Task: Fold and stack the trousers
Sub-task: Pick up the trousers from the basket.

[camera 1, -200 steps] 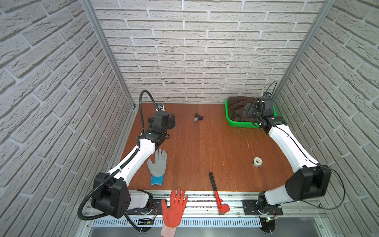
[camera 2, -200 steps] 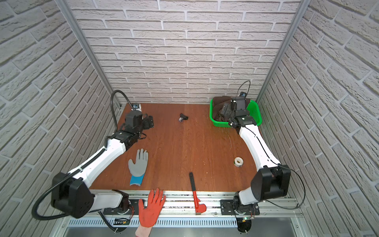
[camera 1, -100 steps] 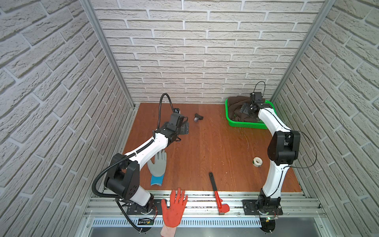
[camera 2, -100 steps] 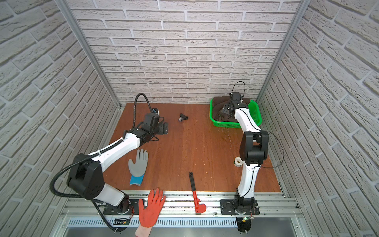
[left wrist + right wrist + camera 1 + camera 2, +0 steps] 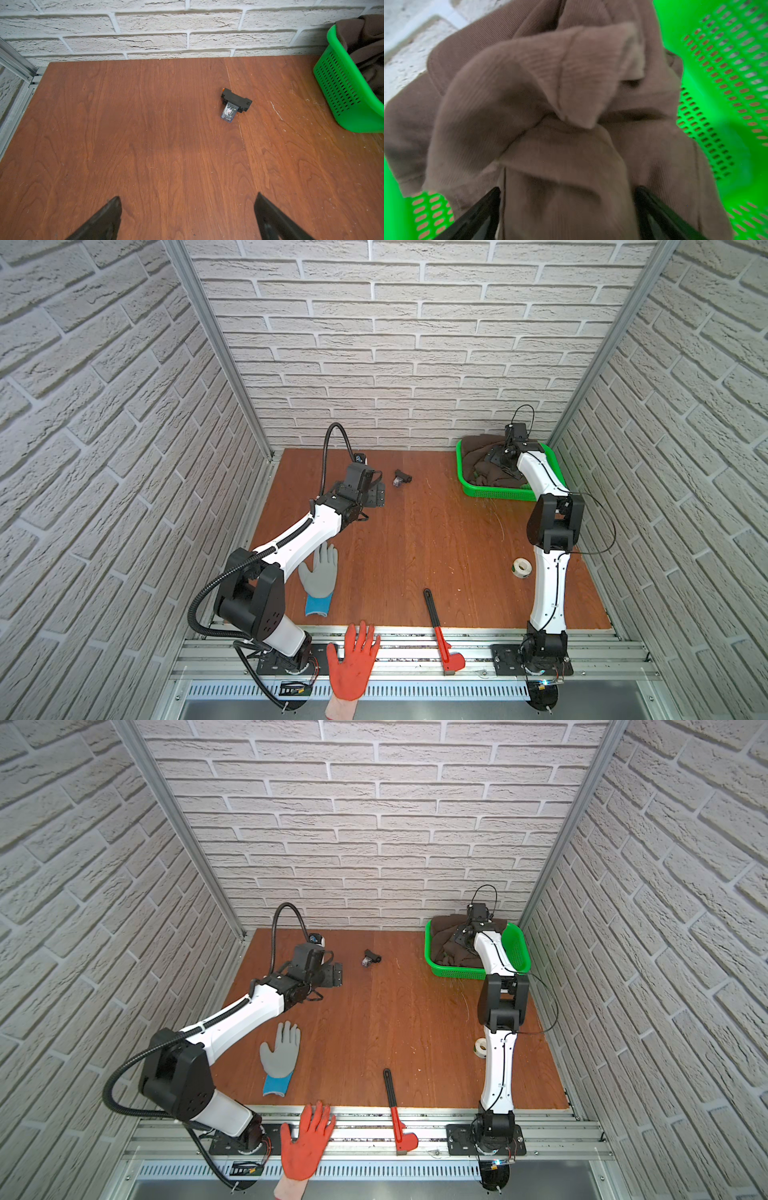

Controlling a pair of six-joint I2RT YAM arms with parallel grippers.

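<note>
Over the last second the left pincer [image 5: 376, 501] has swung from the left back edge of the bench [image 5: 415, 539] toward its middle, ending nearer the small black part [image 5: 401, 479]. The right arm has straightened out forward at its elbow. This has carried the right pincer [image 5: 495, 457] deeper into the green basket [image 5: 494, 492], over the trousers [image 5: 478, 469].

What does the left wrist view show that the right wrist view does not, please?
Only the left wrist view shows the wooden table, a small black-and-clear part lying on it, and the left end effector, open over bare wood. Only the right wrist view shows the right end effector, open close over the trousers, whose crumpled folds fill most of the picture. Both show the green basket with the brown trousers bunched in it; the left wrist view sees just its outer wall and an edge of cloth.
</note>
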